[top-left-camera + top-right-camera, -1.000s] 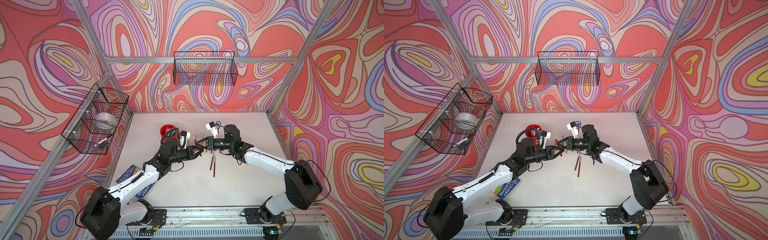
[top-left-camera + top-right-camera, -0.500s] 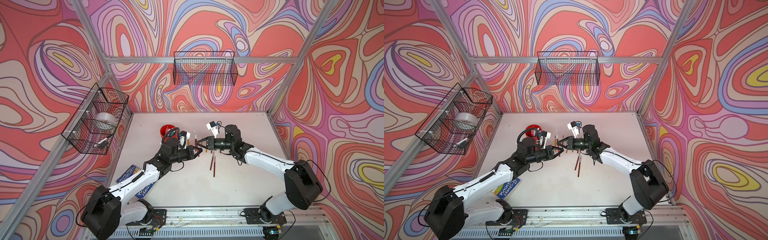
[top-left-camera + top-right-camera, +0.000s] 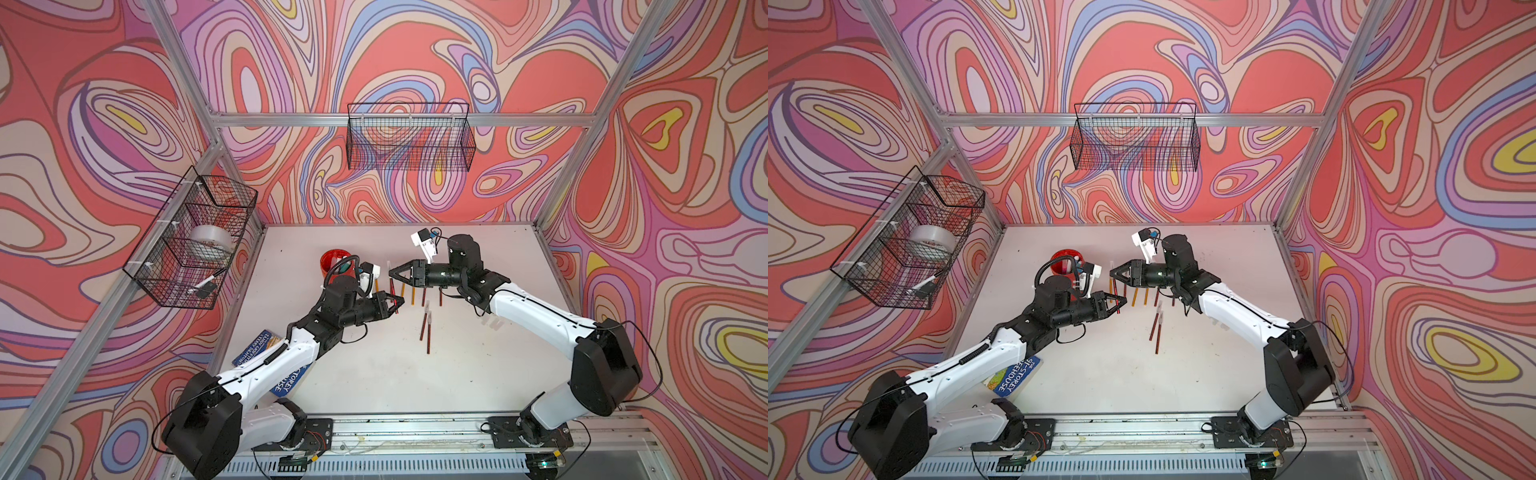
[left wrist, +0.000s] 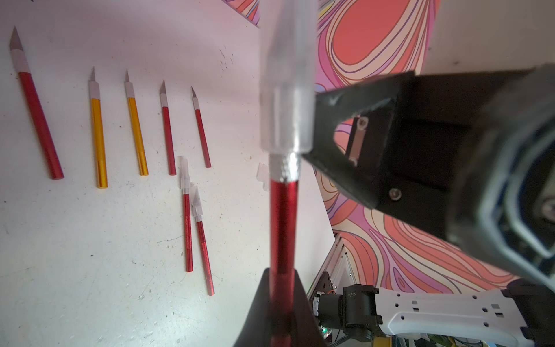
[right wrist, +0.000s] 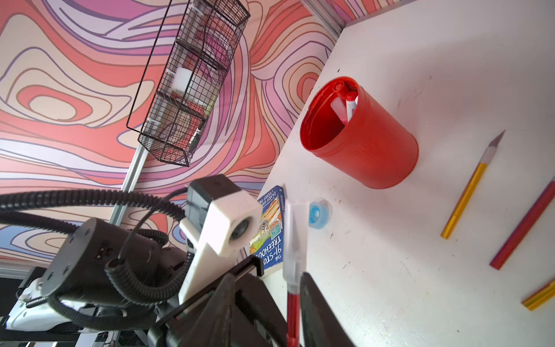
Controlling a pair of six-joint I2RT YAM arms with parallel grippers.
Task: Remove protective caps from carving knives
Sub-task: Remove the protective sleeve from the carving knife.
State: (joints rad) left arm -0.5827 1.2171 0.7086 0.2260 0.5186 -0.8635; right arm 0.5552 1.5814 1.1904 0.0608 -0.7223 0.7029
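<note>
A red cup [image 5: 375,156] holds markers [image 5: 350,105]; the side wire basket [image 3: 187,249] holds a tape roll [image 3: 210,241]. My left gripper [image 3: 396,300] clamps a red carving knife [image 4: 282,225], its protective cap [image 4: 286,90] still on. My right gripper [image 3: 392,275] stands partly open beside that cap. A book [image 3: 1017,376], half hidden under my left arm, reads "91-STOREY", then cut-off letters.

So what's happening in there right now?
The left arm has its jaws shut on a red-handled knife, its cap still on. The right arm has its jaws open around that capped end, not visibly pinching it. On the table, six knives lie uncapped in a row; two more are capped.
</note>
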